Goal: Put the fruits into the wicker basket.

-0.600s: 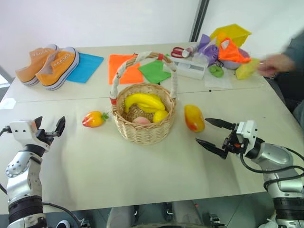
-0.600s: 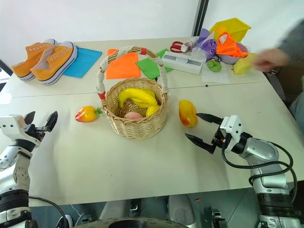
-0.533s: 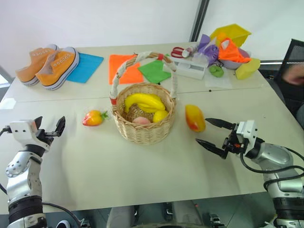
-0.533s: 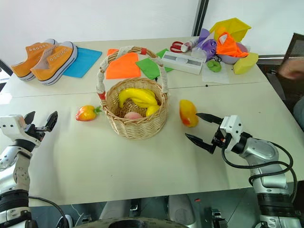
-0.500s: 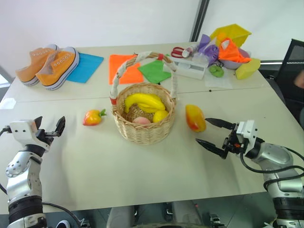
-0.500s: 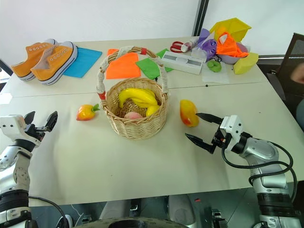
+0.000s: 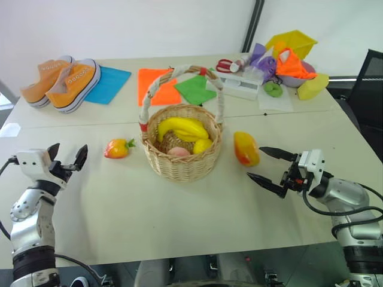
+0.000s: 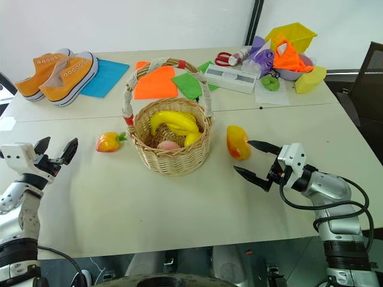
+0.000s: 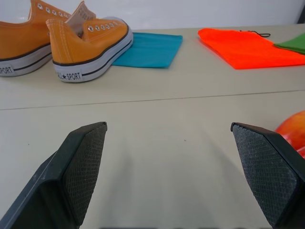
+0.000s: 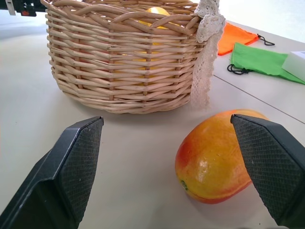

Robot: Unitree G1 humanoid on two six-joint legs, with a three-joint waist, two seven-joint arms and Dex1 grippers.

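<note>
Bananas (image 7: 181,127) in wicker basket (image 7: 182,166) — mango (image 7: 245,148) outside

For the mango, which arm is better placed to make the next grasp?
The right. The right gripper is open and points at the mango, which lies just ahead of it beside the wicker basket. The left gripper is across the table.

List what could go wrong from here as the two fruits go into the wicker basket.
1. The mango is smooth and rounded and lies close beside the wicker basket; the open right hand may nudge it and set it rolling, or push it against the basket.
2. The tall arched handle spans the opening, so a lowered hand could snag it.
3. Bananas already fill much of the basket; the small fruit near the open left hand might perch and tumble out.
</note>
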